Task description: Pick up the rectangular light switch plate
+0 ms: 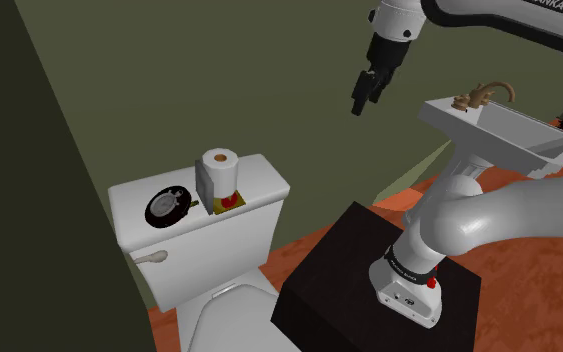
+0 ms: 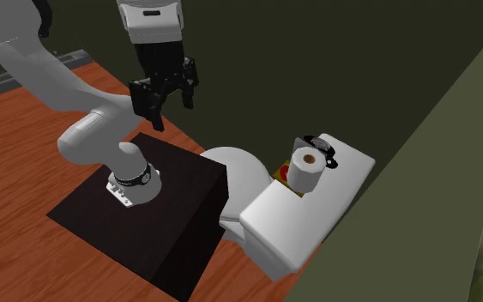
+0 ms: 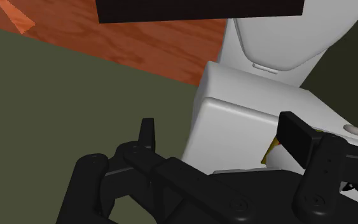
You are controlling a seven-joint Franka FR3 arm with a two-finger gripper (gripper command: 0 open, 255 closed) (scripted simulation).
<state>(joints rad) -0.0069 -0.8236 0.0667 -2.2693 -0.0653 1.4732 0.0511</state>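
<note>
Hangs open and empty, high above the toilet.

Spreads the two black fingers [image 3: 147,135] well apart, with nothing clasped between them. Holds the gripper [image 2: 164,99] in mid-air at the end of the white arm [image 2: 51,81], well apart from the white toilet tank [image 1: 219,245]. Finds the light switch plate [image 1: 229,203] standing upright on the tank lid: a grey rectangle, right beside the toilet paper roll [image 1: 219,172]; cannot tell whether touching it. Sets a round black object [image 1: 166,207] just beside the plate, toward the shoulder view's left. Puts a white sink [image 1: 439,112] with a brown tap [image 1: 481,95] at the shoulder view's right, the black stand [image 2: 171,214] on the reddish wood floor [image 2: 25,154], an olive wall [image 1: 219,70] behind.
</note>
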